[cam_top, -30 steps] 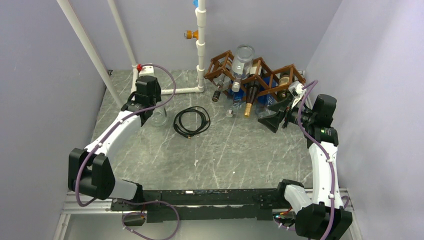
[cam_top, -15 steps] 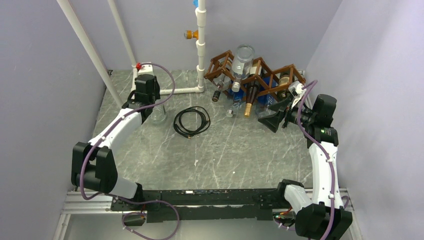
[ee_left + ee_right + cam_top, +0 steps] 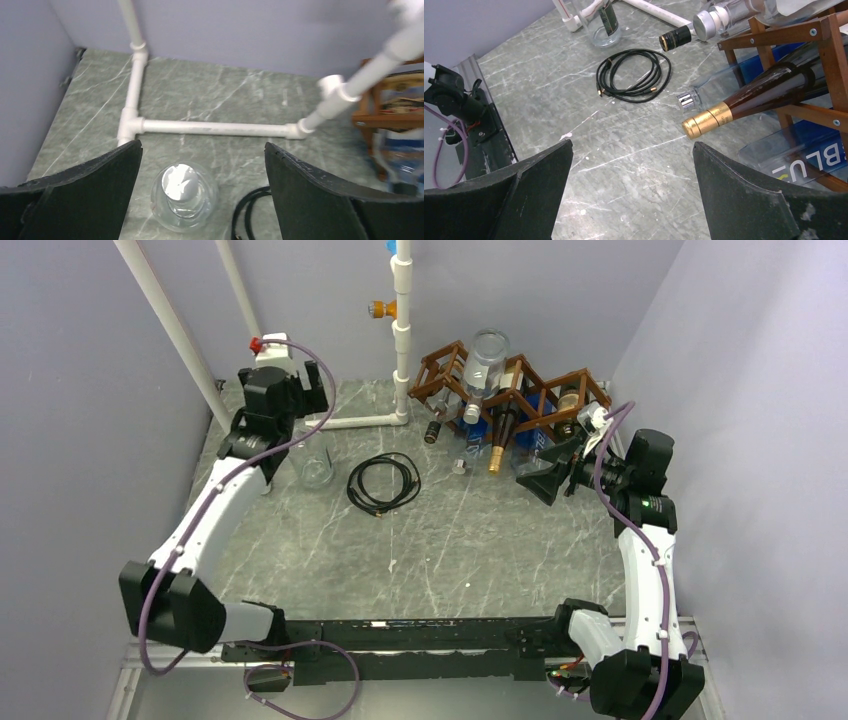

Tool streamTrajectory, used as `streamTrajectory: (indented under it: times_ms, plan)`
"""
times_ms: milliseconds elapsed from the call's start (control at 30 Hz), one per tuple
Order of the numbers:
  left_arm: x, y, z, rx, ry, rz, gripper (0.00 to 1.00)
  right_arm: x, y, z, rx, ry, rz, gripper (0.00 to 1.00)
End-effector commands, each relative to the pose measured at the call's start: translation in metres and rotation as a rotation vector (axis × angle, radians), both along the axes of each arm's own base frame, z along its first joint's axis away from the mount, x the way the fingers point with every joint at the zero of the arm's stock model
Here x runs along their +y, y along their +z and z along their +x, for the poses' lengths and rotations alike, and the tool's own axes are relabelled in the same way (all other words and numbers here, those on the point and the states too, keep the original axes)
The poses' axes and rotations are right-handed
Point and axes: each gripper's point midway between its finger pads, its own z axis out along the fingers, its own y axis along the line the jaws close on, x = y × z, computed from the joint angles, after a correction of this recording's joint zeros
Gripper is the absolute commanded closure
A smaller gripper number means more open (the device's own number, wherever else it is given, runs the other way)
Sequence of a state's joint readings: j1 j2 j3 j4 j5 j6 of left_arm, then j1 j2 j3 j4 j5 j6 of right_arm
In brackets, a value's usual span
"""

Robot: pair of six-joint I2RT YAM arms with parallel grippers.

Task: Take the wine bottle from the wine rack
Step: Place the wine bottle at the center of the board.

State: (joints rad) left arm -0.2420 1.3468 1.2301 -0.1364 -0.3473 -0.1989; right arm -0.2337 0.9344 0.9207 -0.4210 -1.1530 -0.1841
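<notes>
The brown wooden wine rack [image 3: 545, 400] stands at the back right with several bottles lying in its cells. A clear wine bottle [image 3: 317, 468] with a silver cap [image 3: 179, 182] stands upright on the table at the left, off the rack. My left gripper [image 3: 202, 145] hangs open above and behind it, and neither jaw touches it. My right gripper [image 3: 545, 480] is open and empty, high over the table by the rack's front right. A brown bottle with a gold foil top [image 3: 724, 116] juts from the rack just beyond the right gripper [image 3: 632, 145].
White pipes [image 3: 400, 340] rise at the back, with a horizontal run [image 3: 215, 127] along the table behind the standing bottle. A coiled black cable [image 3: 383, 483] lies right of that bottle. Purple walls close in on three sides.
My left gripper has opened, let go of the clear bottle, and lifted up and back towards the far wall. The bottle stays standing. The right arm has not moved.
</notes>
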Motion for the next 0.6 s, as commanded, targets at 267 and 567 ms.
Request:
streamTrajectory:
  times_ms: [267, 567]
  plan:
    - [-0.069, 0.078, -0.087, -0.138, -0.526, -0.065, 0.00, -0.005, 0.006, 0.001, -0.050, -0.001, -0.037, 0.07]
    - [-0.103, 0.056, -0.134, -0.196, -0.785, -0.120, 0.01, -0.017, 0.011, 0.003, -0.031, -0.032, -0.127, 0.07]
